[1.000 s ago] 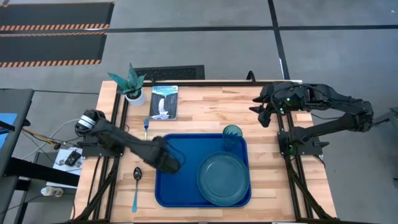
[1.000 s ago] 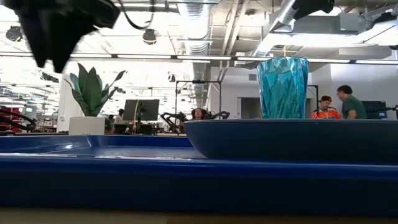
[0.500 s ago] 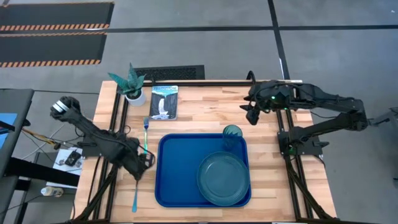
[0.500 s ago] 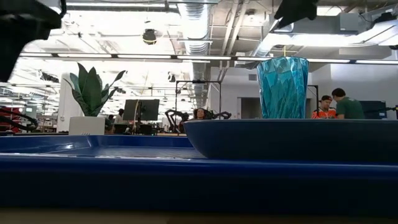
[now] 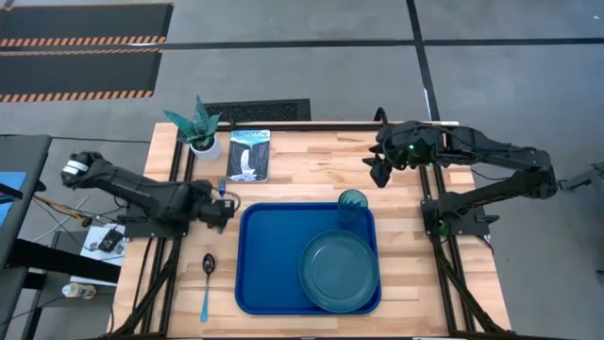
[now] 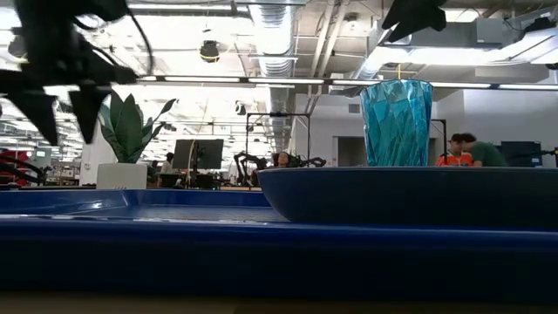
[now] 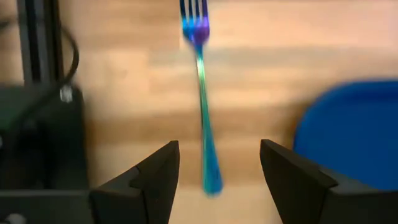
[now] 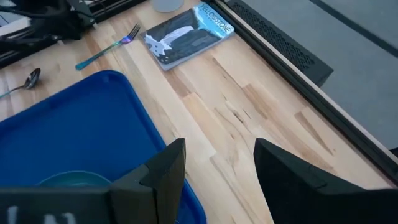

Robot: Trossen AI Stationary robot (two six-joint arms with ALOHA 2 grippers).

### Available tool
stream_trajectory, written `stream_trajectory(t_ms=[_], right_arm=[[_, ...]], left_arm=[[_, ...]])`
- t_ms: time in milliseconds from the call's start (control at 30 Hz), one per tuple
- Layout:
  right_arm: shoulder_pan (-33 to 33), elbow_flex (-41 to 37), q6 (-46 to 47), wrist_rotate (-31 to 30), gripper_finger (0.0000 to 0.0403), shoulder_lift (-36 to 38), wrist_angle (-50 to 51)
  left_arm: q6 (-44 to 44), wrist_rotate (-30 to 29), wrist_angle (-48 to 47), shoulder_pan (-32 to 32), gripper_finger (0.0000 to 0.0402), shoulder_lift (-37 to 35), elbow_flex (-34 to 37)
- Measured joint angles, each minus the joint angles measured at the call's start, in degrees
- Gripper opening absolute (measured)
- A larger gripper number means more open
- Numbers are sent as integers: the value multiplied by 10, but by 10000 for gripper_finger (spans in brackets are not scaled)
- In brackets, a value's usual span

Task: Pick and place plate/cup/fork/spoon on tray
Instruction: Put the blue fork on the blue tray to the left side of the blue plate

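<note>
The blue-teal fork point(image 7: 202, 93) lies flat on the wooden table left of the tray's far left corner, tines toward the far edge. My left gripper point(image 7: 217, 168) is open over the fork's handle end point(image 5: 222, 206), a finger on either side, touching nothing. The spoon point(image 5: 207, 280) lies on the table left of the blue tray point(image 5: 274, 255). The dark-teal plate point(image 5: 340, 271) and the teal cup point(image 5: 352, 202) stand on the tray's right half. My right gripper point(image 5: 377, 171) is open and empty above the table, beyond the cup.
A white pot with a teal plant point(image 5: 201, 132) and a picture booklet point(image 5: 249, 155) are at the far left, just beyond the fork. Bare wood lies between the booklet and my right gripper. Dark frame rails point(image 5: 179, 189) run along the table's left and right sides.
My left gripper has gone from over the tray's left part toward the table's left edge, past the spoon, then toward the far edge, and now stands over the fork's handle end. My right gripper has shifted a little toward the table's left edge.
</note>
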State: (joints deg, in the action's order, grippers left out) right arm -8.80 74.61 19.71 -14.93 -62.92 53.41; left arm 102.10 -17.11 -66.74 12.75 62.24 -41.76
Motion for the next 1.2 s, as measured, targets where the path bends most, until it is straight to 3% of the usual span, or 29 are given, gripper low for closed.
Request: stream_trajectory(t_ms=[267, 433, 533, 700, 1067, 1200], right_arm=[[-9, 0, 4, -1, 214, 0, 0], [-21, 0, 4, 0, 214, -1, 1], [-23, 0, 2, 0, 214, -1, 2], [-23, 0, -7, 0, 214, -1, 4], [-23, 0, -8, 0, 214, -1, 4], [-23, 0, -7, 0, 214, -1, 4]], left_arm=[[-200, -12, 17, -170, 210, 41, 0], [-276, -2, 40, -232, 210, 74, 0], [-305, -4, 55, -244, 210, 98, 7], [-321, 70, 179, -255, 210, 121, 70], [-304, 60, 224, -265, 208, 125, 117], [-297, 61, 231, -265, 178, 126, 119]])
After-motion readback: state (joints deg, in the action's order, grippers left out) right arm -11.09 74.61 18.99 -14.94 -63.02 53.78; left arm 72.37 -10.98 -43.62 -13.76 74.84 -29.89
